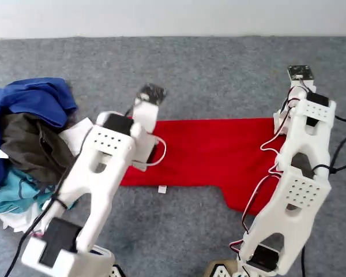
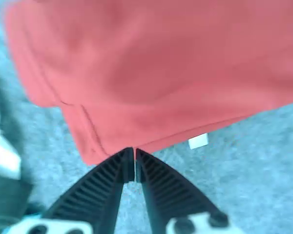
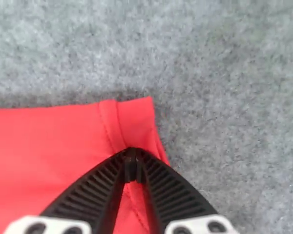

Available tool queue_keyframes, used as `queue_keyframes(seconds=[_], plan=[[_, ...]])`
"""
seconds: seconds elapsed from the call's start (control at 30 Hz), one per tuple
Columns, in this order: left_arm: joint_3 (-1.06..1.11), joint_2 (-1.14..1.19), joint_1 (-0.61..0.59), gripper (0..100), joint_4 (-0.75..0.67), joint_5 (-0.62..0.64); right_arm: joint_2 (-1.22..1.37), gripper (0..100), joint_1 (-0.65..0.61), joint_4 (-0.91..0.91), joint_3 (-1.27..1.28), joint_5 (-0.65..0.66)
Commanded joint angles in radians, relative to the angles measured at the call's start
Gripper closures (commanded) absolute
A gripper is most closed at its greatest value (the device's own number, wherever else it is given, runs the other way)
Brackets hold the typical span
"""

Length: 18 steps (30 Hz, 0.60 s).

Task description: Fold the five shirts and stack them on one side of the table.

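Note:
A red shirt [image 1: 213, 153] lies spread flat across the middle of the grey table. In the left wrist view my left gripper [image 2: 134, 158] is shut, its tips pinching the red shirt [image 2: 151, 73] at its hem, close to a small white tag [image 2: 198, 141]. My right gripper [image 3: 131, 163] is shut on the red shirt [image 3: 53, 146] just inside a stitched corner, near its side edge. In the high view the left arm [image 1: 106, 150] covers the shirt's left end and the right arm [image 1: 305, 133] covers its right end.
A heap of loose shirts [image 1: 23, 138], blue, dark, teal and white, sits at the table's left edge beside the left arm. Bare grey felt [image 1: 219, 69] stretches behind the red shirt and in front of it.

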Motion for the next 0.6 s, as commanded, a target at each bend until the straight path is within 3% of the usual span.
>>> queue_keyframes(seconds=[0.0,0.1,0.23,0.43,0.57], plan=[[0.096,0.078,-0.028,99,-0.164,-0.011,-0.012,98.9,0.005,-0.027,-0.029,-0.008],[0.154,0.152,-0.029,99,-0.253,-0.009,-0.012,98.9,0.005,-0.027,-0.029,-0.008],[0.209,0.163,-0.035,99,-0.204,-0.017,-0.007,98.9,0.005,-0.027,-0.029,0.006],[0.384,0.011,-0.041,99,-0.199,-0.115,0.002,98.9,0.005,-0.028,-0.031,0.075],[0.438,-0.143,-0.114,99,-0.193,-0.140,0.025,98.9,0.005,-0.019,-0.074,0.075]])
